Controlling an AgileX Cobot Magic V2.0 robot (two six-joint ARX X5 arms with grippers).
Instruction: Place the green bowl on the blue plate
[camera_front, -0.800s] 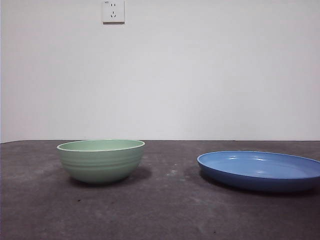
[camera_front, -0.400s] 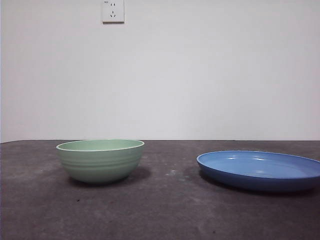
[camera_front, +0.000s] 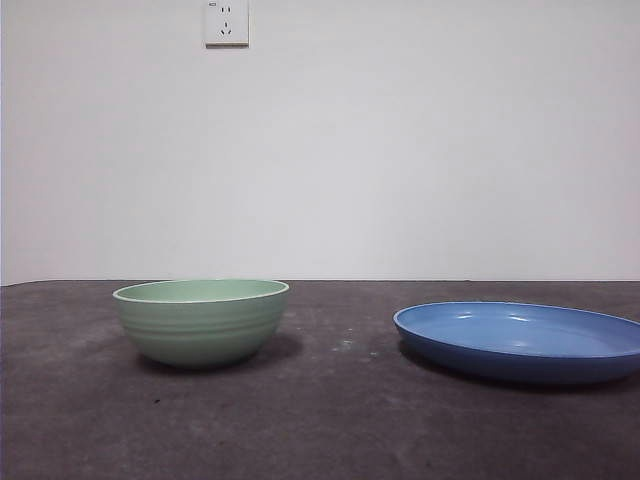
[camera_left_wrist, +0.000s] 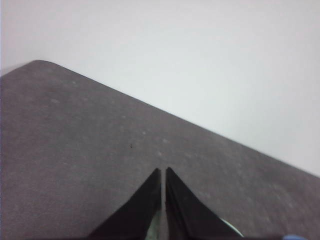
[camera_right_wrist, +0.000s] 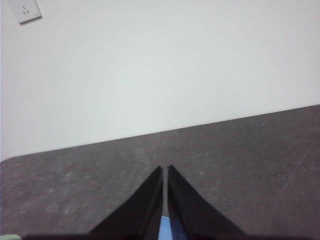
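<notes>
The green bowl (camera_front: 200, 322) stands upright on the dark table, left of centre in the front view. The blue plate (camera_front: 520, 340) lies flat to its right, a clear gap apart. Neither gripper shows in the front view. In the left wrist view my left gripper (camera_left_wrist: 163, 171) is shut with nothing in it, held over bare table. My right gripper (camera_right_wrist: 165, 168) is also shut and empty; a sliver of the blue plate (camera_right_wrist: 165, 229) shows below its jaws.
The dark grey table (camera_front: 340, 420) runs back to a plain white wall. A wall socket (camera_front: 227, 22) sits high on the wall above the bowl. The table's rounded far corner (camera_left_wrist: 40, 62) appears in the left wrist view.
</notes>
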